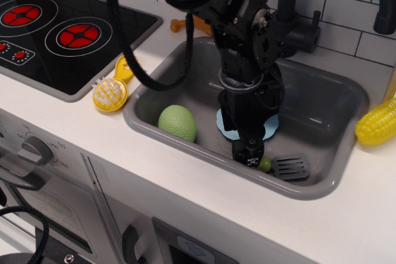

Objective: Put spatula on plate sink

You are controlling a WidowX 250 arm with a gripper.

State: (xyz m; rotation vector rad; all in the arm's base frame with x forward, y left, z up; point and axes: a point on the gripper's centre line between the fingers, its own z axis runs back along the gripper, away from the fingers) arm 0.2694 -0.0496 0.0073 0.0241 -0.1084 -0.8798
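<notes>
Low in the frame's centre, the gripper (249, 154) covered the spatula (286, 166) handle inside the sink (322, 100); I cannot tell how the jaws stood. The plate (270, 128) lay just behind.

Yellow brush (111, 93), green ball (177, 122), corn (376, 122), stovetop (62, 32)

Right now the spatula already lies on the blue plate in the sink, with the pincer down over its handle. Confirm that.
Not quite. The spatula is not on the plate; it lies on the floor of the sink, in front of the plate, as the observation.image view shows. The pincer is indeed down over its green handle.
</notes>
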